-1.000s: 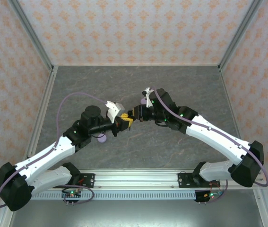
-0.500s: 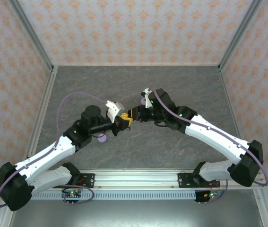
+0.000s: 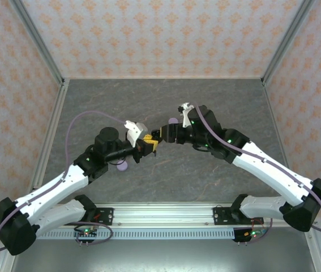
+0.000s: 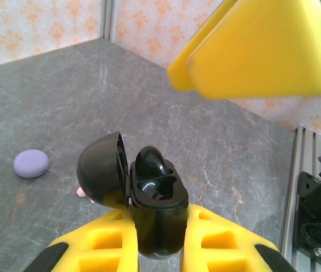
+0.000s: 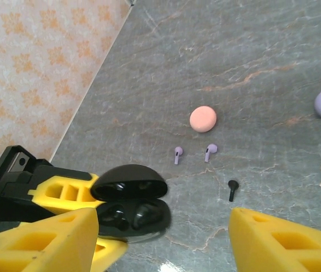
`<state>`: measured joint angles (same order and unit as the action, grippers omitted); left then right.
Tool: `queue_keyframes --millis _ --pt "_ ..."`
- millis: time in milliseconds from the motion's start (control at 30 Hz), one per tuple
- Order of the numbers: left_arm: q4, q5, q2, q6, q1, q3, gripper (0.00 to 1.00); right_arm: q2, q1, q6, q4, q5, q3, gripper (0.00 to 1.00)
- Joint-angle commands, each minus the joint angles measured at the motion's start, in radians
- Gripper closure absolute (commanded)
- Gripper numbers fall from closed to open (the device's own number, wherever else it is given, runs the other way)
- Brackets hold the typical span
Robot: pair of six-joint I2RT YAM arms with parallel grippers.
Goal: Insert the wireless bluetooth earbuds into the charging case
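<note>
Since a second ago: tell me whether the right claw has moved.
Yes. The right claw has pulled back slightly rightward, uncovering more of the lavender disc on the table, and its jaws have opened.

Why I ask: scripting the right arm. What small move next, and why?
Probably lower the open right gripper toward the small black stemmed earbud on the grey table: the glossy black charging case, clamped by the left gripper, seems to have a free slot.
</note>
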<state>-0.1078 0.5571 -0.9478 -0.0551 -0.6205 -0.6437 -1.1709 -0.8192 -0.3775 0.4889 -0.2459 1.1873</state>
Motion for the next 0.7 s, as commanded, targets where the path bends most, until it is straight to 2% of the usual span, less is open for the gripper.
queue_keyframes --millis 0,133,300,667 --pt "0.047 -0.074 0.075 0.002 -0.005 0.034 1.00 0.025 0.036 -0.010 0.037 0.062 -0.015 0.37" --pt "0.124 -0.124 0.167 -0.005 -0.005 0.076 1.00 -0.007 0.064 -0.034 0.035 0.075 -0.056 0.38" --pt "0.216 -0.183 0.286 -0.013 -0.006 0.118 1.00 -0.221 0.063 -0.016 0.116 0.067 0.011 0.45" --pt "0.313 -0.243 0.438 -0.011 -0.007 0.124 1.00 -0.680 -0.010 0.002 0.220 0.067 0.261 0.48"
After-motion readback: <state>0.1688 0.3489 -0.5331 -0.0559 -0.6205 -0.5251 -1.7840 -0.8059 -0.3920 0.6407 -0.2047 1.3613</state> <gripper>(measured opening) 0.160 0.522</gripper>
